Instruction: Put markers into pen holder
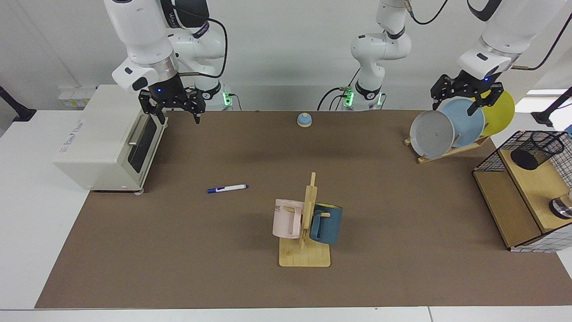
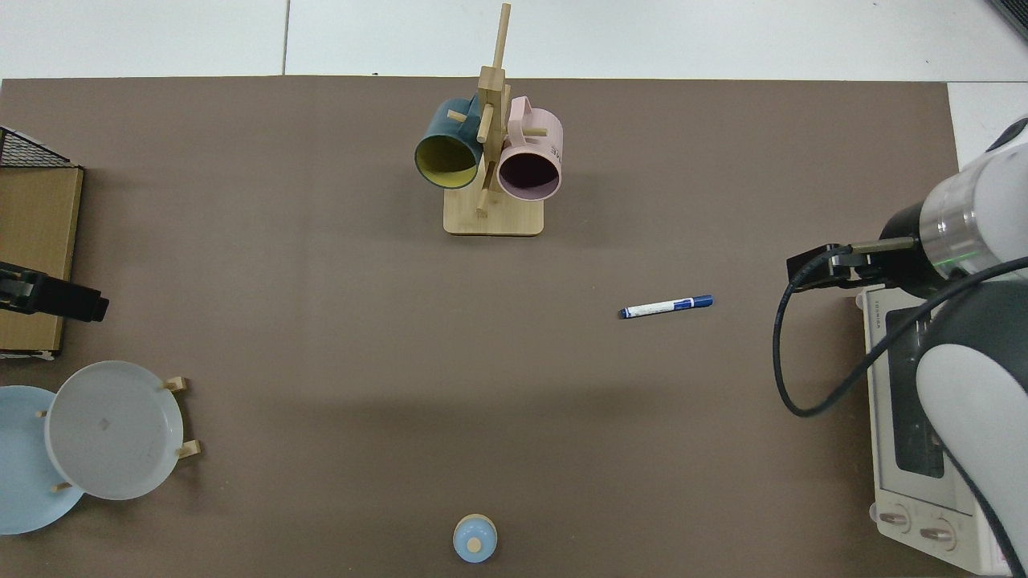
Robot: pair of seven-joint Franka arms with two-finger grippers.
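The marker (image 1: 227, 188) (image 2: 666, 307), white-barrelled with a dark blue cap, lies flat on the brown mat, left of centre in the facing view. The pen holder (image 1: 536, 150), a black mesh cup, stands upright on the wooden top shelf of the wire rack at the far right. It is out of the top view. My right gripper (image 1: 178, 116) hangs open and empty above the toaster oven's front corner, about level with the marker, front to back. My left gripper (image 1: 456, 106) hangs open and empty high up, in front of the plates, left of the pen holder.
A white toaster oven (image 1: 107, 143) stands at the mat's left edge. A wooden mug tree (image 1: 308, 214) with a pink and a blue mug stands in the middle front. Also here are a plate rack (image 1: 451, 150) with plates, the wire rack (image 1: 505, 210), and a small blue knob (image 1: 304, 119).
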